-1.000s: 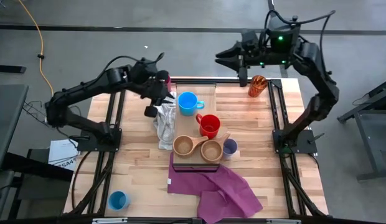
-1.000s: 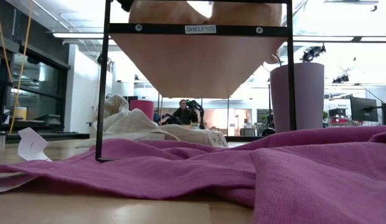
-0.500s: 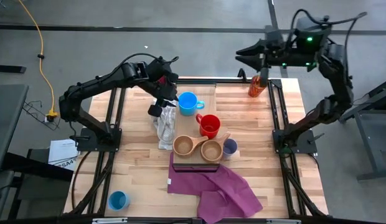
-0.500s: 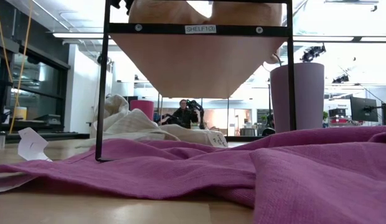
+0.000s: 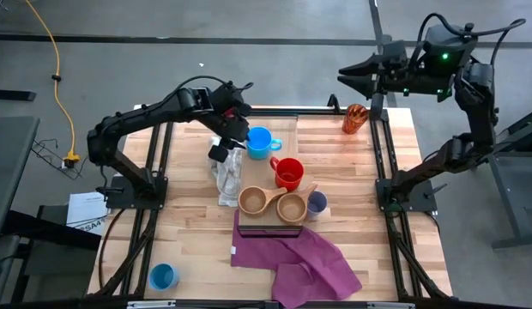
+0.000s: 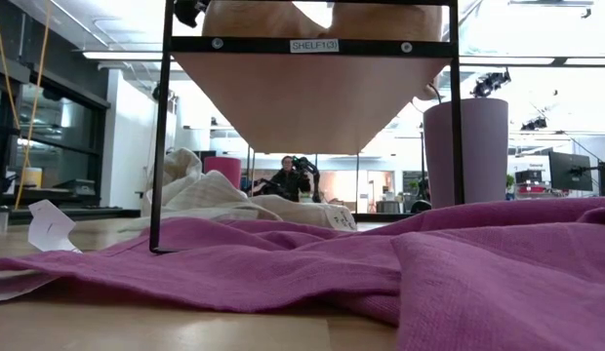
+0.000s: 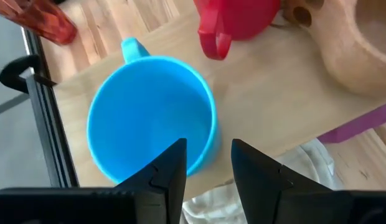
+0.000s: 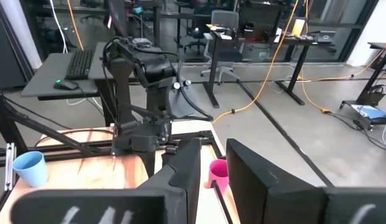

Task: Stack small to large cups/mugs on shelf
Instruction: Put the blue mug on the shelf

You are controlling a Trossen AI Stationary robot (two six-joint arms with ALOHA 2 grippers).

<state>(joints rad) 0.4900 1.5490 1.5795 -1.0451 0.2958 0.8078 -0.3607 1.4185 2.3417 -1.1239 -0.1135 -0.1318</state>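
Note:
A blue mug point(image 7: 149, 118) stands on the shelf point(image 5: 283, 129), a light-wood plank, near its far end. My left gripper point(image 7: 208, 152) hovers open over the mug's rim on its left side point(image 5: 241, 140). One finger is above the hollow and one is outside the wall. Nearer on the shelf stand a red mug point(image 5: 287, 173) and two wooden cups point(image 5: 253, 201) point(image 5: 292, 207); a lavender tumbler point(image 5: 317, 203) stands on the table, right of the shelf. An orange-red tumbler point(image 5: 355, 118) stands on the table at the far right. My right gripper point(image 5: 356, 77) hangs open, high above the far right corner.
A white cloth point(image 5: 227, 172) lies left of the shelf, under my left arm. A purple cloth point(image 5: 296, 257) covers the near middle. A second blue cup point(image 5: 163, 276) sits at the near left corner. A magenta tumbler point(image 6: 222, 171) stands on the far side, beyond the white cloth.
My left gripper has gone toward the table's right edge and a little down, coming over the blue mug's rim, and its wrist has rolled. My right gripper has drawn back toward the table's right edge, rising slightly. No cup has moved.

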